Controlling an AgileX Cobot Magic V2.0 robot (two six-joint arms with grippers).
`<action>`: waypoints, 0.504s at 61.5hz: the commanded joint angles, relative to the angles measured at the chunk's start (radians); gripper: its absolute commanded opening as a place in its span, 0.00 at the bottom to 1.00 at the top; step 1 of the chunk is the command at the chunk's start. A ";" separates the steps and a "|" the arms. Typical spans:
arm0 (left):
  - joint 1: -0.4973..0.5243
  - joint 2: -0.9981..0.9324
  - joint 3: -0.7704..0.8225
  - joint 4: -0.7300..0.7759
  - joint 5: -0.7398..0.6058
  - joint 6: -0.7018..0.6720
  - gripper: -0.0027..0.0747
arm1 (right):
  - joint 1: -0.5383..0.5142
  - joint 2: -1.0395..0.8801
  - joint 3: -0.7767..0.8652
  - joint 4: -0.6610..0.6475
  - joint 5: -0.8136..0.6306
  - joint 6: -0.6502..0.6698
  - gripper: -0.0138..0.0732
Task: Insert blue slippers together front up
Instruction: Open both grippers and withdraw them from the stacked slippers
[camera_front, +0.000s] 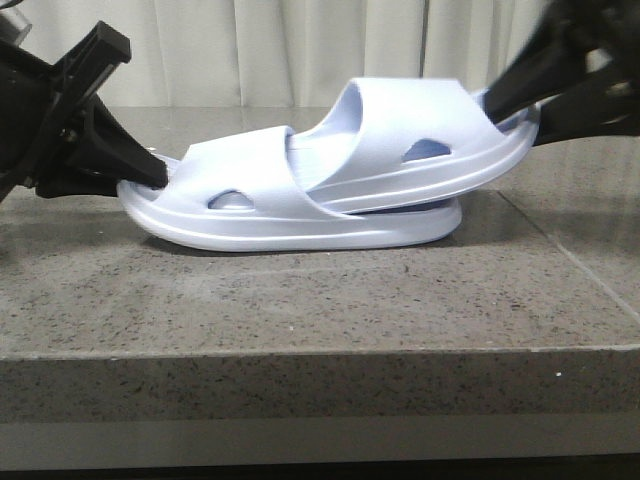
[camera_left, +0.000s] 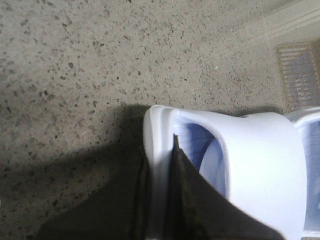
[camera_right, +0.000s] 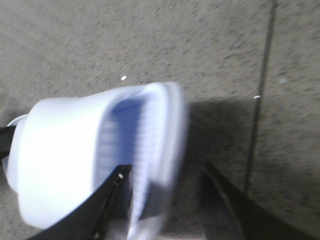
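On the stone table (camera_front: 300, 300) we see the left gripper (camera_front: 140, 172) clamped on the lower slipper (camera_front: 260, 205), while the right gripper (camera_front: 520, 105) pinches the upper slipper (camera_front: 420, 135), tilted and partly tucked under the lower slipper's strap.

Front view: set low, near table height, facing forward across the stone table (camera_front: 320, 300) toward a pale curtain (camera_front: 300, 50); close enough that the blue slippers (camera_front: 330, 180) fill the middle, seen side-on. Left wrist view: looking steeply down from just above the left gripper (camera_left: 160, 200), very near one slipper end and the speckled tabletop. Right wrist view: likewise looking down past the right gripper (camera_right: 160, 200), close, blurred, over the other end. Shared by all three: slippers and table surface.
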 joint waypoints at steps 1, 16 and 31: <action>-0.010 -0.031 -0.027 -0.040 0.040 0.002 0.01 | -0.112 -0.071 -0.025 -0.039 0.058 -0.008 0.58; -0.010 -0.031 -0.027 -0.040 0.040 0.002 0.01 | -0.390 -0.145 -0.025 -0.059 0.218 -0.029 0.58; -0.010 -0.031 -0.027 -0.040 0.042 0.010 0.08 | -0.427 -0.149 -0.025 -0.059 0.283 -0.077 0.58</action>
